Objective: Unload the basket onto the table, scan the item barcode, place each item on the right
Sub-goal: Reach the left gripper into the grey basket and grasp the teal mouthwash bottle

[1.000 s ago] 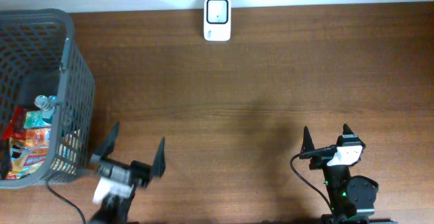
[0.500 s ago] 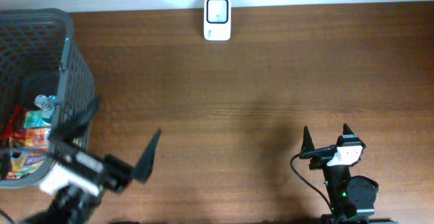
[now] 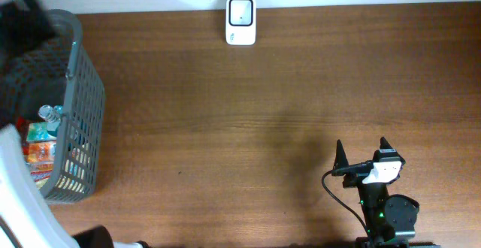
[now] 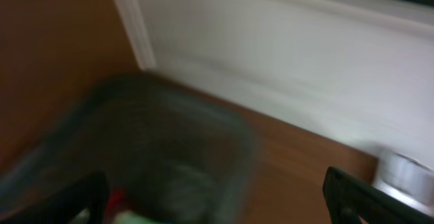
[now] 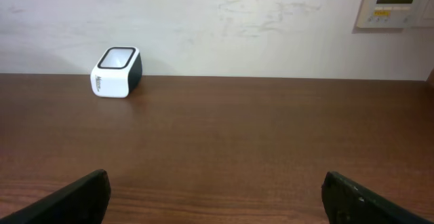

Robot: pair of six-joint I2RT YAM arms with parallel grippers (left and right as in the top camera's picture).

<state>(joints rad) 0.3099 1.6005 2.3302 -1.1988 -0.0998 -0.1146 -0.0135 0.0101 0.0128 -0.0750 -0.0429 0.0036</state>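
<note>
Both gape, empty: left gripper point(image 4: 217, 207), blurred, facing the basket point(image 4: 169, 136); right gripper point(image 3: 361, 147) at five o'clock overhead, whose wrist view alone shows a wall panel point(image 5: 400, 3).

White scanner point(image 3: 240, 20) stands at the table's point(image 3: 263, 113) far edge; colourful packets point(image 3: 39, 152) lie in the basket point(image 3: 84, 98).

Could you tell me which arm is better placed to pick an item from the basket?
Left. The left pincer is open right above the basket; the right pincer sits far across the table, empty.
</note>
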